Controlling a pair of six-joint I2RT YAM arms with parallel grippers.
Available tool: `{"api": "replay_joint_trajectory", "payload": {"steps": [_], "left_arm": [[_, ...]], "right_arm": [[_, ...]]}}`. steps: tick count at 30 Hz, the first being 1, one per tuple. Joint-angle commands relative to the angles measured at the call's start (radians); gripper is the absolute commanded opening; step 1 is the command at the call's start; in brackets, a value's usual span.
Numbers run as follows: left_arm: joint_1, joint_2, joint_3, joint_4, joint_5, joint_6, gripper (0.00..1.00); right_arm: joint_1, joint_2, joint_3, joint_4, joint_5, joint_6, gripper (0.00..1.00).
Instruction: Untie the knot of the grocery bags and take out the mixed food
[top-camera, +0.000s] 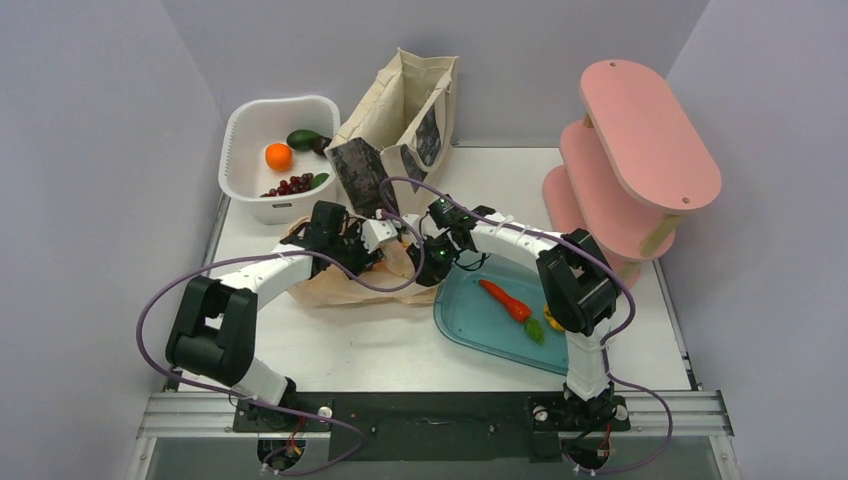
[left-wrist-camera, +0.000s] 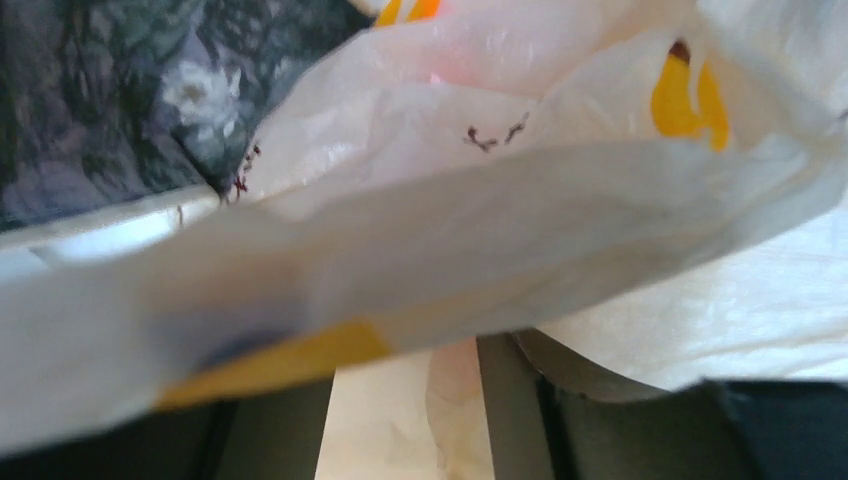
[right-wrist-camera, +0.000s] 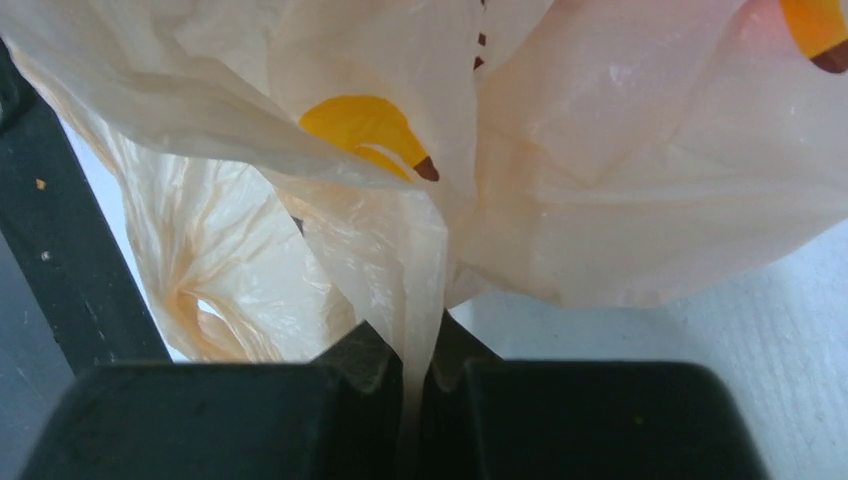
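Left arm: elbow bent at the near left, forearm stretched inward over the worktop, wrist turned right.
Left tool: pressed against the plastic bag; film fills the wrist view, so I cannot tell whether it grips or is released.
Right arm: elbow high over the tray, forearm running left, wrist dipped.
Right tool: clenched on a thin strip of the bag's film, which is pulled taut.
Plastic bag: crumpled on the worktop between both tools, in front of the tote and just left of the tray.
Carrot: lying in the tray.
Avocado: in the white basket, far left.
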Motion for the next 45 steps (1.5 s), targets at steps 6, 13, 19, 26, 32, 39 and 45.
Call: {"api": "replay_joint_trajectory", "payload": {"steps": [6, 13, 19, 26, 32, 39, 45], "left_arm": [[0.258, -0.14, -0.093, -0.252, 0.114, 0.149, 0.37], [0.406, -0.312, -0.111, -0.397, 0.441, 0.365, 0.28], [0.39, -0.359, -0.159, -0.261, 0.413, 0.206, 0.26], [0.22, -0.277, -0.181, 0.095, 0.198, -0.025, 0.52], [0.184, -0.149, -0.119, -0.076, 0.333, 0.052, 0.49], [0.155, -0.299, -0.239, -0.005, 0.415, 0.14, 0.0], [0.072, -0.365, -0.282, 0.092, 0.39, 0.118, 0.0]], "right_arm": [[0.028, -0.039, 0.049, 0.104, -0.079, -0.04, 0.0], [0.021, -0.013, 0.068, 0.125, -0.098, 0.035, 0.0], [0.021, -0.012, 0.052, 0.167, -0.103, 0.07, 0.0], [0.018, 0.001, 0.021, 0.195, -0.103, 0.152, 0.01], [0.018, 0.005, -0.013, 0.415, 0.006, 0.509, 0.53], [0.039, 0.049, 0.005, 0.532, 0.081, 0.709, 0.61], [0.068, 0.099, 0.033, 0.55, 0.082, 0.745, 0.73]]}}
